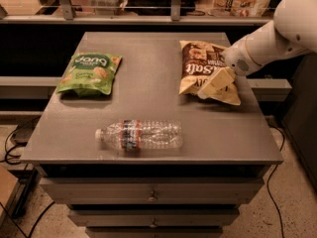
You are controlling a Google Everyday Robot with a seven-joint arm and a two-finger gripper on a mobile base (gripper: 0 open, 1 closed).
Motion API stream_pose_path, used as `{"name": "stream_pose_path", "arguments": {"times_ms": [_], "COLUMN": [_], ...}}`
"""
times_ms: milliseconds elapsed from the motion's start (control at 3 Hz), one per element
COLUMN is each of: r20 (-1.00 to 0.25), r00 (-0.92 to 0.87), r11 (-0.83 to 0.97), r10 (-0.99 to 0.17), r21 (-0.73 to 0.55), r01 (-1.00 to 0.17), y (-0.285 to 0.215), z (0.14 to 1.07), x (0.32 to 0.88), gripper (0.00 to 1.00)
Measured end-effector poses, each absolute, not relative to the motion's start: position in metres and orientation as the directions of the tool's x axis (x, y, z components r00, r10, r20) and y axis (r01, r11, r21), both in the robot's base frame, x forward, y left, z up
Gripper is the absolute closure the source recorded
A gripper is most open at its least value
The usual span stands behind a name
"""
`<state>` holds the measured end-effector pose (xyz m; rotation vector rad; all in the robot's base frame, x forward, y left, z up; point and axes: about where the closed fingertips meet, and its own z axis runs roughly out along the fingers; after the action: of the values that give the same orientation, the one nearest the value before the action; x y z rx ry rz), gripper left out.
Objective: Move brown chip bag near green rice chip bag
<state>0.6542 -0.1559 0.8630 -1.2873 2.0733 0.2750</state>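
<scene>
- A grey surface [148,48] carries three things: two snack bags and a bottle.
- The green bag [90,73] lies flat near the surface's left edge. It is closed, so its contents are hidden.
- The brown bag [195,66] lies flat at the far right, well apart from the green bag. It is also closed, with its white lettering facing up.
- A clear plastic bottle [141,134] lies on its side near the front edge, with its cap pointing left. I cannot tell whether it holds any liquid.
- A white arm [277,31] reaches in from the upper right, and its far end is cut off by the frame.
- The tan gripper [213,86] sits over the brown bag's lower right corner and hides part of it. It is spread, and does not yet grip the bag.
- Drawers [153,197] sit below the surface, the lowest one cut off.
- Cables [12,143] lie on the floor at left.
- Things on a shelf behind are too blurred to name.
</scene>
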Motion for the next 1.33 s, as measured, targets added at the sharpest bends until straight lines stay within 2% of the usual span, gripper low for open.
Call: {"name": "stream_pose_path", "arguments": {"times_ms": [333, 667, 1333], "r20": [-0.652, -0.668, -0.717], "r00": [-0.321, -0.326, -0.224], "r11": [0.513, 0.528, 0.504], "r10": [-0.687, -0.669, -0.66], "r21": [-0.121, -0.118, -0.202], "r01": [-0.85, -0.841, -0.84], "y": [-0.153, -0.151, -0.137], "z": [0.855, 0.863, 0.921], "x": [0.658, 0.66, 0.661], "gripper": [0.18, 0.41, 0.87]}}
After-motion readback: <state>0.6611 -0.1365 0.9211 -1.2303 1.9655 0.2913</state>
